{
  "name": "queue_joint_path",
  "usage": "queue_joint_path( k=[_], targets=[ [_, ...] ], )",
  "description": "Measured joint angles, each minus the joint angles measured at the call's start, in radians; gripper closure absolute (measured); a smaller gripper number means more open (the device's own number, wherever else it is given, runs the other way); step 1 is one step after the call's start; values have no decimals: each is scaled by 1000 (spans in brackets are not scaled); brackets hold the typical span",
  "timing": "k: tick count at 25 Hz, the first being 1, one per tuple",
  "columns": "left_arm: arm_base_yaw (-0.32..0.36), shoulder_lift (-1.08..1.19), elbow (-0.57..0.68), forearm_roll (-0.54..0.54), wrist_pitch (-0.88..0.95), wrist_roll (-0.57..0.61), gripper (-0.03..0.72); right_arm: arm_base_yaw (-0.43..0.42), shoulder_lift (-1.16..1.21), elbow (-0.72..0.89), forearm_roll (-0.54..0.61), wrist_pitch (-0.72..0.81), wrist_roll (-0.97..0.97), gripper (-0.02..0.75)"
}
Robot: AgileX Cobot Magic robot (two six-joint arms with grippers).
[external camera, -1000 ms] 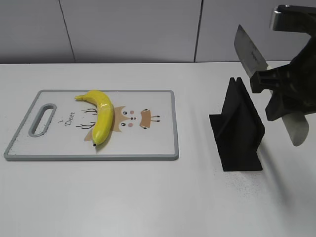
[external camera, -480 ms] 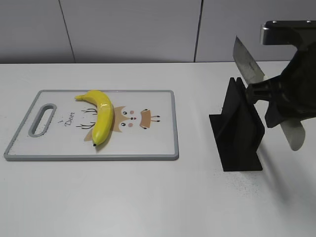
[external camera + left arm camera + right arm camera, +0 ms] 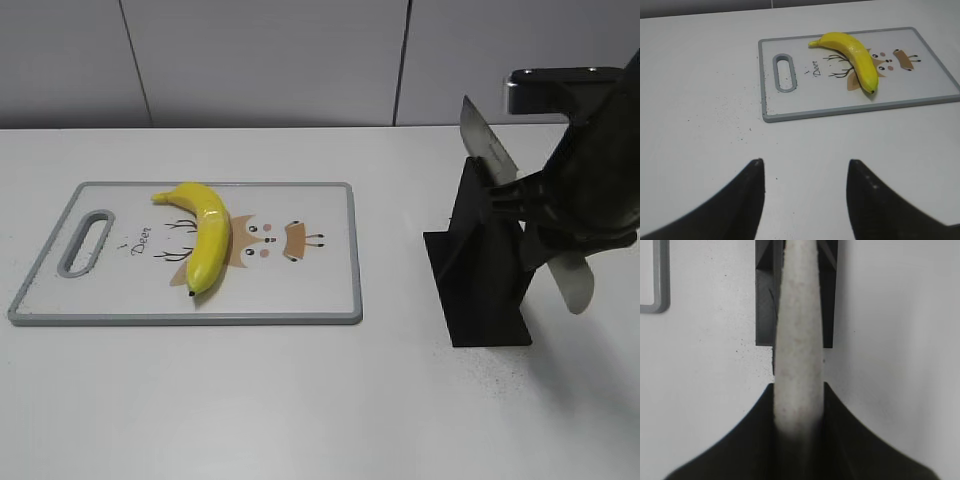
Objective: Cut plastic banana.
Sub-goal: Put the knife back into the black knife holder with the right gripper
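Note:
The plastic banana [image 3: 205, 235] is yellow and curved and lies across the middle of the white cutting board [image 3: 310, 290]; it also shows in the left wrist view [image 3: 855, 52]. My right gripper [image 3: 540, 205] is shut on the knife [image 3: 487, 150], holding its pale handle [image 3: 799, 330], with the blade pointing up and left over the black knife stand [image 3: 485, 270]. My left gripper [image 3: 805, 165] is open and empty above bare table, near the handle end of the board [image 3: 920, 92]. It is out of the exterior view.
The black stand [image 3: 764, 300] sits right of the board, straight below the knife handle in the right wrist view. A corner of the board's grey rim [image 3: 659, 290] shows there at the upper left. The board's handle slot [image 3: 783, 72] faces my left gripper.
My right gripper has carried the knife left and slightly down, so the blade now hangs closer over the black stand. The banana, the board and the stand have not moved.

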Motion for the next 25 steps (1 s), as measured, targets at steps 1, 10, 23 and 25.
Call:
queue_joint_path(
  k=[1,10,23,25],
  targets=[
    [0,0,0,0,0,0,172,0,8,0,-2,-3,0,578],
    [0,0,0,0,0,-1,172,0,64,0,-5,3,-2,577],
    [0,0,0,0,0,-1,172,0,64,0,11,27,-21,209],
    [0,0,0,0,0,-1,172,0,58,0,11,27,-30,130]
  ],
)
